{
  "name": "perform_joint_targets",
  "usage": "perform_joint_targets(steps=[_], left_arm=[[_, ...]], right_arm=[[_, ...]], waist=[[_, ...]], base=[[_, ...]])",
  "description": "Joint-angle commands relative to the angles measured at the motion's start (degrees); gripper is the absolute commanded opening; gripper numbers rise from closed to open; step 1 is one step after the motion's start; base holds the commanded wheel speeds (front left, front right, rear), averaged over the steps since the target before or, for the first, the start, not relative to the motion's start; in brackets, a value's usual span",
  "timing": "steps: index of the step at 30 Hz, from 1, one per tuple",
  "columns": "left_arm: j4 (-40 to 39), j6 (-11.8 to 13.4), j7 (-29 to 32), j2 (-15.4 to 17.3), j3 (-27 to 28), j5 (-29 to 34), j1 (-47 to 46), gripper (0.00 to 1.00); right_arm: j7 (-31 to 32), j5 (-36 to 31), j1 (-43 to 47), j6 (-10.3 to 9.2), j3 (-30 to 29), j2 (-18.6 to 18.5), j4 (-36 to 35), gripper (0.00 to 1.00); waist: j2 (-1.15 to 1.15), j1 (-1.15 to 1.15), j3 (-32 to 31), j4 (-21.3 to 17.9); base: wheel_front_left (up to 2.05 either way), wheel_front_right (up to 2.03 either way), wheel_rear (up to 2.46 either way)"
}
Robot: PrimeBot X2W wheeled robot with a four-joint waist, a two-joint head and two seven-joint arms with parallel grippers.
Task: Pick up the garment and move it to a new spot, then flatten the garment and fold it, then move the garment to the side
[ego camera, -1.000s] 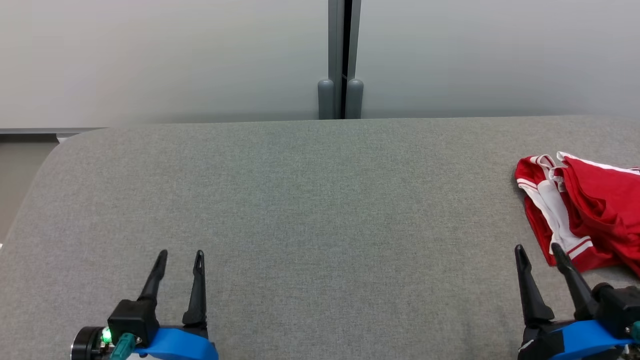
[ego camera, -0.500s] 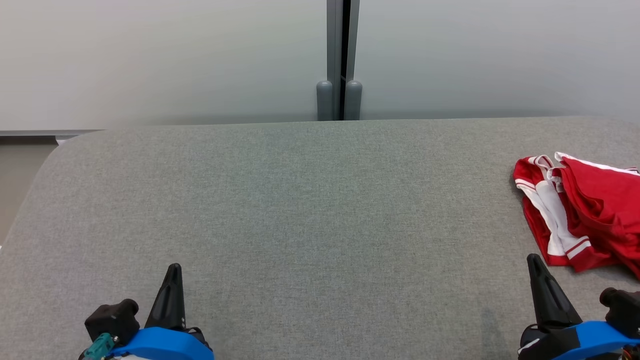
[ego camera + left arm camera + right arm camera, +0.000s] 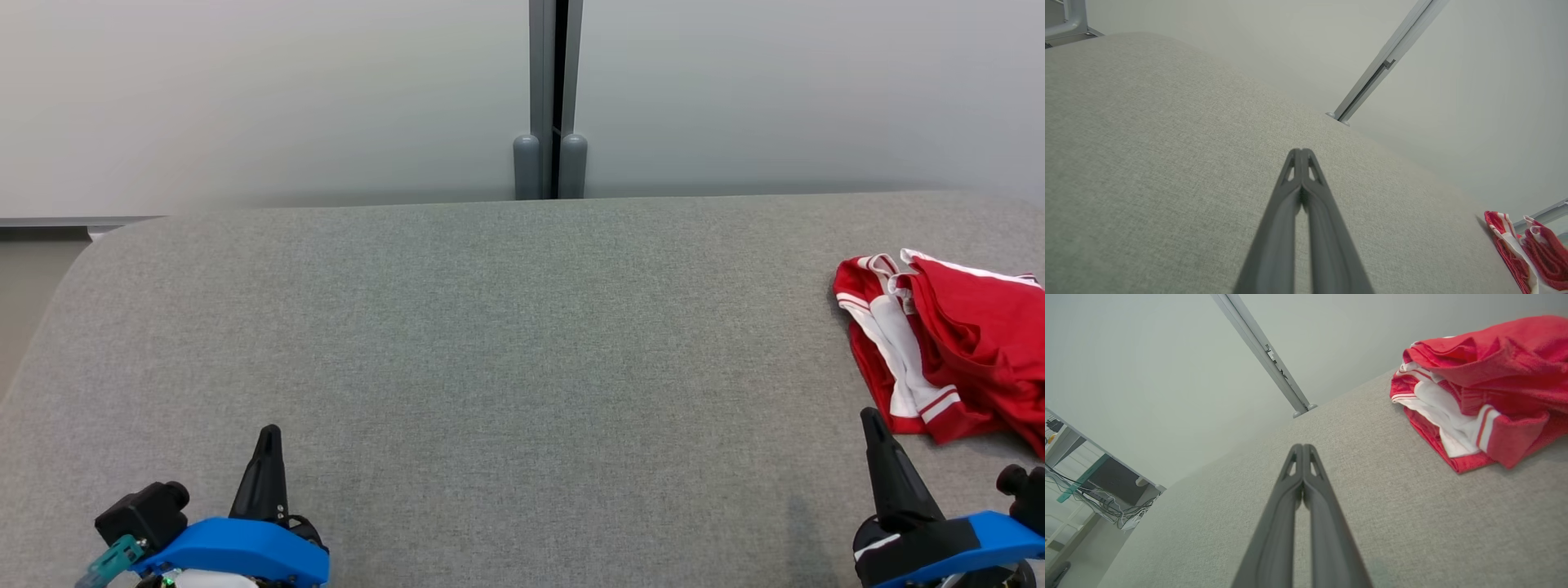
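The garment (image 3: 955, 343) is a red piece with white stripes, lying folded at the right edge of the grey padded table (image 3: 490, 343). It shows too in the right wrist view (image 3: 1486, 388) and at the far right of the left wrist view (image 3: 1523, 253). My right gripper (image 3: 870, 418) hovers near the table's front right, just short of the garment's near hem, shut with nothing in it (image 3: 1303, 448). Near the front left, my left gripper (image 3: 269, 434) is shut and empty as well (image 3: 1301, 152), far from the garment.
Behind the table stands a pale wall with a grey vertical post (image 3: 551, 98). The table's left end is rounded (image 3: 73, 269). A desk with cables (image 3: 1098, 490) stands beyond the table in the right wrist view.
Both grippers have gone from open to shut, each holding nothing. The left arm has turned its gripper. The garment lies as before.
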Motion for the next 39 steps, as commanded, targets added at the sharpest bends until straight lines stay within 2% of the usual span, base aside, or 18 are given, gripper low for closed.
perform_joint_targets(steps=[1,39], left_arm=[[-0.63,-0.59,0.56,-0.02,1.17,-2.32,-1.75,0.0],[-0.15,-5.01,6.74,-3.56,8.78,-25.79,-3.46,0.0]], right_arm=[[0.17,2.7,-1.63,0.0,-0.21,-0.2,-0.15,0.0],[2.59,29.69,-5.3,0.01,-0.54,-0.25,5.45,0.0]], waist=[[0.0,0.0,-0.04,-0.05],[0.0,0.0,-0.75,-0.91]], base=[[0.0,0.0,0.0],[0.0,0.0,0.0]])
